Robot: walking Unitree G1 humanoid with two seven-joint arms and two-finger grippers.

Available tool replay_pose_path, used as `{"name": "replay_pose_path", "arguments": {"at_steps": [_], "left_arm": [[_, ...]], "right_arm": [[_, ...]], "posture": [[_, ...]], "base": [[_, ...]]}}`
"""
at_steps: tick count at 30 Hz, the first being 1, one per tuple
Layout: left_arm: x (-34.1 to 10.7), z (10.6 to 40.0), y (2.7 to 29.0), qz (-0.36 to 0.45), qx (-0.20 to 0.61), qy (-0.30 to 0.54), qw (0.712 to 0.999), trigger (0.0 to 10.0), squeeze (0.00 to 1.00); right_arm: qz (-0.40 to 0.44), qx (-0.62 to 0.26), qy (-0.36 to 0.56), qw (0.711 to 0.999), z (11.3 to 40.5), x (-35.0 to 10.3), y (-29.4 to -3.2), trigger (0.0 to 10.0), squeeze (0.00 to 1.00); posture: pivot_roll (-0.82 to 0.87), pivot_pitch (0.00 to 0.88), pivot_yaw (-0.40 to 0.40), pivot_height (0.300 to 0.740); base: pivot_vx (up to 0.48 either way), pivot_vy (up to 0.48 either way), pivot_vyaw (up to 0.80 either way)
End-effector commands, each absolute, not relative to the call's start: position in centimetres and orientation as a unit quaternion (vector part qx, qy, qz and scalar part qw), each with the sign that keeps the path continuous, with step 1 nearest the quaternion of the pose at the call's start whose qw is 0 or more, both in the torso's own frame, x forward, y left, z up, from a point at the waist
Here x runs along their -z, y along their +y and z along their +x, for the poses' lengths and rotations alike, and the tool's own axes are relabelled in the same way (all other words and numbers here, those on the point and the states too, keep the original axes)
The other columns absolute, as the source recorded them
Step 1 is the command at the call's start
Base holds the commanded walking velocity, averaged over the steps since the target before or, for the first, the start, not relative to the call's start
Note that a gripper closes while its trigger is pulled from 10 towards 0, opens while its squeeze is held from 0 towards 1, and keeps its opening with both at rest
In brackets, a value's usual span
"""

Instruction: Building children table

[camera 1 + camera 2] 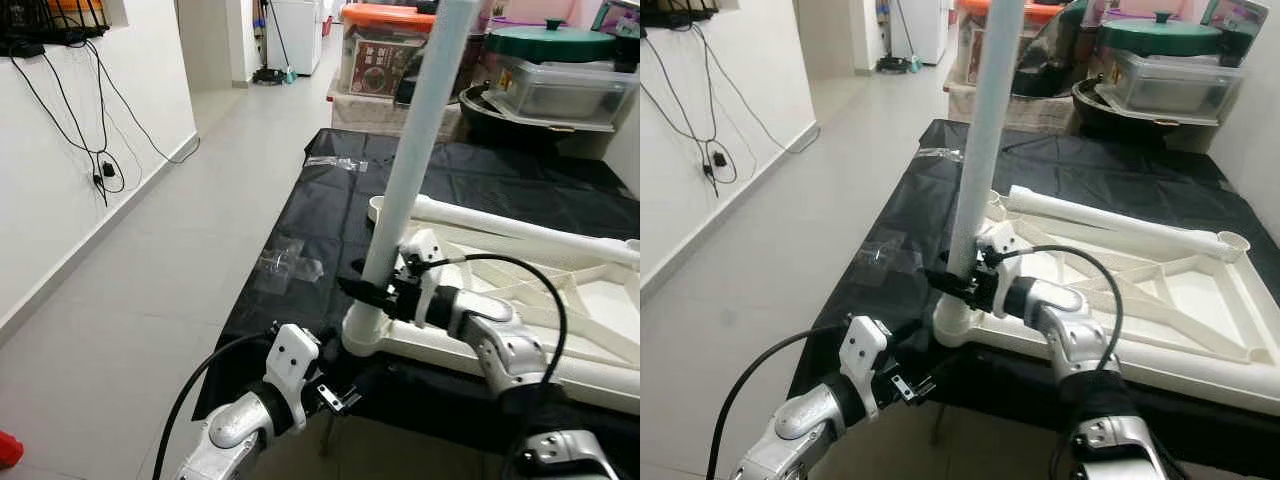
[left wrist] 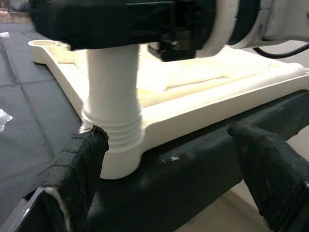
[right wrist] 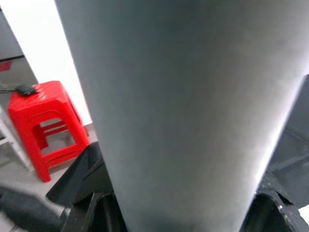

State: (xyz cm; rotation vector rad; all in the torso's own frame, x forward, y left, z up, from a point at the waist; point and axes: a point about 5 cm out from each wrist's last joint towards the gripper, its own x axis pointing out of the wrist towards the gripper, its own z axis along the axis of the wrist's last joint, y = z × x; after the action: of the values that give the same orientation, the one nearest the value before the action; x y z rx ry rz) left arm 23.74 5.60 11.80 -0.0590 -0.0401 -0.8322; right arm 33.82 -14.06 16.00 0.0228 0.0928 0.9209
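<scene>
Table leg [image 1: 415, 150] upright in tabletop [image 1: 1200, 300] socket | right gripper [image 1: 958, 282] clamps it | left gripper [image 2: 169, 159] released

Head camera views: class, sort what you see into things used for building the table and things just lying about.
In use: upright white plastic table leg; upturned white plastic tabletop; right tool clamped round the leg; left tool; loose white leg.

Lying about: green-lidded pot; orange-lidded box; red plastic stool.

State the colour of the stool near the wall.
The stool is red, clearest in the right wrist view.
</scene>
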Motion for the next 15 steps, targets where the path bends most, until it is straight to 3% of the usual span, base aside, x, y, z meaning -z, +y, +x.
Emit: {"name": "replay_pose_path", "arguments": {"at_steps": [1, 2, 4, 7, 8, 9, 12, 15], "left_arm": [[-11.5, 23.8, 5.5, -0.027, 0.404, -0.011, 0.914, 10.0, 0.0], [-11.5, 23.8, 5.6, -0.027, 0.403, -0.01, 0.915, 10.0, 0.0], [-11.4, 23.8, 5.6, -0.026, 0.402, -0.009, 0.915, 10.0, 0.0], [-11.3, 24.0, 5.7, -0.024, 0.401, -0.008, 0.916, 10.0, 0.0], [-11.3, 24.0, 5.7, -0.023, 0.401, -0.007, 0.916, 10.0, 0.0], [-11.3, 24.0, 5.7, -0.023, 0.401, -0.007, 0.916, 10.0, 0.0], [-11.1, 24.2, 5.7, -0.019, 0.402, -0.004, 0.915, 10.0, 0.0], [-11.1, 24.3, 5.7, -0.018, 0.403, -0.003, 0.915, 10.0, 0.0]], "right_arm": [[0.019, -0.421, 0.068, 0.904, 34.0, -14.8, -13.6, 0.0, 0.0], [0.006, -0.338, 0.061, 0.939, 34.6, -14.4, -14.4, 0.0, 0.0], [-0.001, -0.303, 0.057, 0.951, 34.8, -14.4, -14.7, 0.0, 0.0], [-0.002, -0.09, 0.046, 0.995, 35.0, -14.4, -17.0, 0.0, 0.0], [0.005, -0.023, 0.046, 0.999, 34.7, -14.3, -17.9, 0.0, 0.0], [0.005, -0.023, 0.046, 0.999, 34.7, -14.3, -17.9, 0.0, 0.0], [0.048, 0.2, 0.045, 0.978, 31.8, -13.6, -19.9, 0.0, 0.0], [0.065, 0.26, 0.042, 0.963, 30.5, -13.5, -19.6, 0.0, 0.0]], "posture": [[0.11, 0.0, -0.077, 0.74], [0.11, 0.0, -0.074, 0.74], [0.11, 0.0, -0.074, 0.74], [0.09, 0.0, -0.064, 0.74], [0.09, 0.0, -0.062, 0.74], [0.09, 0.0, -0.062, 0.74], [0.08, 0.0, -0.052, 0.74], [0.08, 0.0, -0.054, 0.74]], "base": [[0.0, 0.0, 0.0], [0.0, 0.0, 0.0], [0.0, 0.0, 0.0], [0.0, 0.0, 0.0], [0.0, 0.0, 0.0], [0.0, 0.0, 0.0], [0.0, 0.0, 0.0], [0.0, 0.0, 0.0]]}}
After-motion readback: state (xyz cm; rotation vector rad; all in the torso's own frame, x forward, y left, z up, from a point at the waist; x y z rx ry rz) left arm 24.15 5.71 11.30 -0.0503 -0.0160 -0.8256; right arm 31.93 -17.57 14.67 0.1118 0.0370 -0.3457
